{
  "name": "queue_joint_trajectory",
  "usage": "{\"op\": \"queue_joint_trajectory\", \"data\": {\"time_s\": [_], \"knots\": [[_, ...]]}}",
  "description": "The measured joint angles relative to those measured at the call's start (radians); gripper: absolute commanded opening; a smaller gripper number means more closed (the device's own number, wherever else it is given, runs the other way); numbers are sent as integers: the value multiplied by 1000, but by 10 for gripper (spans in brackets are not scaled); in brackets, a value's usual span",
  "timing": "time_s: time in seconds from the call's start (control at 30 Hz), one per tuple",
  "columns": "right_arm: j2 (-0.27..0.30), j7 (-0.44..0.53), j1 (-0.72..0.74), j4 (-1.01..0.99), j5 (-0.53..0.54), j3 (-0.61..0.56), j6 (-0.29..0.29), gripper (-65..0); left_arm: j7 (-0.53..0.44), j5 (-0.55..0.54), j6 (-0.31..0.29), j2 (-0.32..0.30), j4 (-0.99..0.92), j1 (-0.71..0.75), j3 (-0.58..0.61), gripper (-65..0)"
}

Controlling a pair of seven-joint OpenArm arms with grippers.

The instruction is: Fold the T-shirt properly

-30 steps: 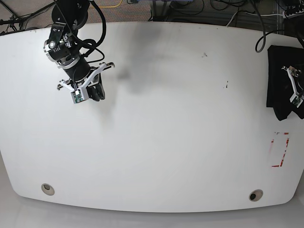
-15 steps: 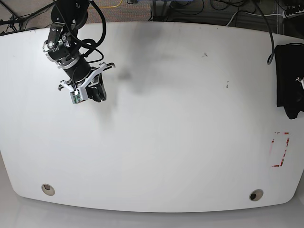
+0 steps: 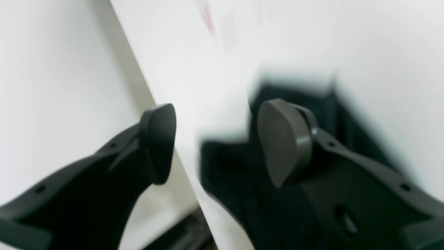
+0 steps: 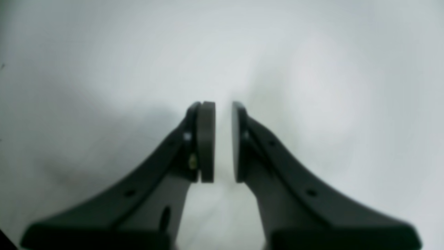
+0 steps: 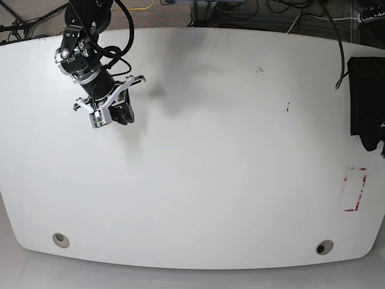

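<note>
The left tool (image 3: 215, 142) is released, its pads spread wide over the counter (image 5: 228, 156) edge, one pad above the T-shirt (image 3: 242, 194) without gripping it. The T-shirt (image 5: 366, 99) lies bunched at the counter's right edge in the base view, above a red outlined mark (image 5: 355, 189). The right tool (image 4: 223, 142) hangs over bare counter near the far left corner, well apart from the T-shirt, pads nearly together with a narrow gap, holding nothing.

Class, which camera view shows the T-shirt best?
The base view: the T-shirt lies sharp at the table's right edge, partly cut off. The left wrist view shows only blurred black cloth; the right wrist view shows none.
</note>
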Motion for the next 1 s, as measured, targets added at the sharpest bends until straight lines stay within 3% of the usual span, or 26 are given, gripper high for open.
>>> {"op": "queue_joint_trajectory", "data": {"time_s": [0.17, 0.3, 0.47, 0.73, 1.0], "knots": [[27, 11, 34, 0, -3, 0, -1, -571, 120, 2, 11, 68, 121, 5, -97, -278], [27, 46, 40, -2, -72, -1, 0, -571, 112, 0, 11, 177, 222, 27, -143, -278], [29, 207, 54, -41, -219, 2, -3, -571, 103, 55, -7, 321, 345, 73, -154, -276], [-6, 499, 23, -156, -338, 25, 8, -571, -34, 135, 107, 567, 529, 153, -166, -276], [-3, 566, -68, -197, -340, 66, -14, -571, -73, 157, 180, 756, 666, 315, -159, -276]]}}
